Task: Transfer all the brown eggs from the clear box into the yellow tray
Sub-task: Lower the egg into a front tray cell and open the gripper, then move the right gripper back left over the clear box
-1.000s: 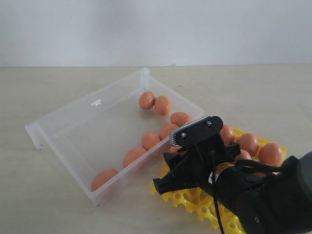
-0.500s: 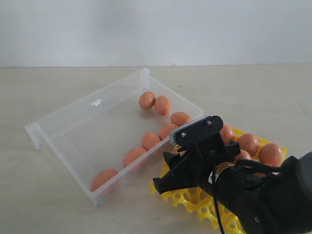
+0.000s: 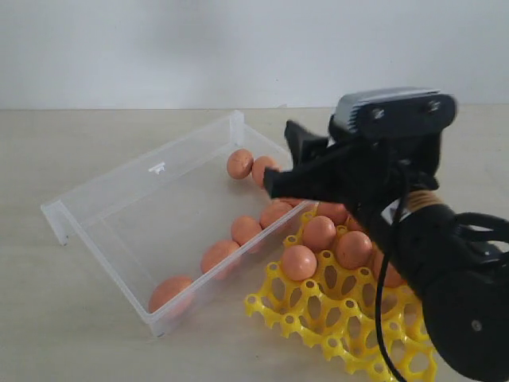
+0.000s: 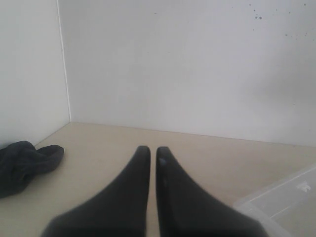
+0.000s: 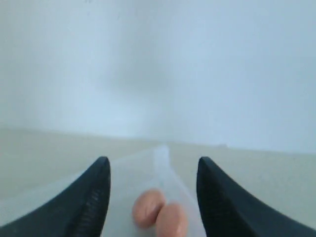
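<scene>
Several brown eggs [image 3: 246, 229] lie along the right side of the clear box [image 3: 143, 171], two of them at its far end [image 3: 239, 163]. More eggs [image 3: 299, 262] sit in cups of the yellow tray [image 3: 318, 322] beside the box. My right gripper [image 3: 284, 163] hangs open and empty above the box's right wall, well over the eggs. Its wrist view shows the two far eggs [image 5: 148, 207] below and between the open fingers [image 5: 94, 197]. My left gripper [image 4: 153, 150] is shut on nothing, away from the eggs, with a corner of the box [image 4: 281, 197] beside it.
A dark cloth [image 4: 24, 165] lies on the table near the left wall, seen only in the left wrist view. The right arm's black body [image 3: 445, 278] covers the tray's right half. A white wall runs behind the table.
My right gripper has risen from low over the tray's near-left cups to high above the box's right wall, still open. Eggs in the tray's left and middle cups now show.
</scene>
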`<control>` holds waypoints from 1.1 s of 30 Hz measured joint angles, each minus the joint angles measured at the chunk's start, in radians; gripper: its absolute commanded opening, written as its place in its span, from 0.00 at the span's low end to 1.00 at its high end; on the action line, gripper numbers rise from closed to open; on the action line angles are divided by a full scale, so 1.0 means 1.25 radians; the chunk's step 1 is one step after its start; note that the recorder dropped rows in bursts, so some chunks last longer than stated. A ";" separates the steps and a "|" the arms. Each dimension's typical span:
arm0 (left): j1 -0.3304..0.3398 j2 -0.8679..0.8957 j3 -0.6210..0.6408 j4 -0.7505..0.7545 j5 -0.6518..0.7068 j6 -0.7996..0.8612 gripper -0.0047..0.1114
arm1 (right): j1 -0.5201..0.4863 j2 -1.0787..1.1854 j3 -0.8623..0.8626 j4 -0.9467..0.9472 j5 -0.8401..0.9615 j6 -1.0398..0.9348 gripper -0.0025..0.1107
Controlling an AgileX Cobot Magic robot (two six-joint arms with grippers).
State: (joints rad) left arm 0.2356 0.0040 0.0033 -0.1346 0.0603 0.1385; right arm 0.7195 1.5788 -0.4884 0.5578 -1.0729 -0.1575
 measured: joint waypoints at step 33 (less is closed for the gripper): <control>0.000 0.000 0.000 0.000 0.000 0.000 0.08 | -0.102 0.257 -0.705 -0.237 1.526 -0.209 0.02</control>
State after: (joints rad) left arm 0.2356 0.0040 0.0033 -0.1346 0.0603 0.1385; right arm 0.5921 1.9000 -1.3695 0.2614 0.8347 -0.4186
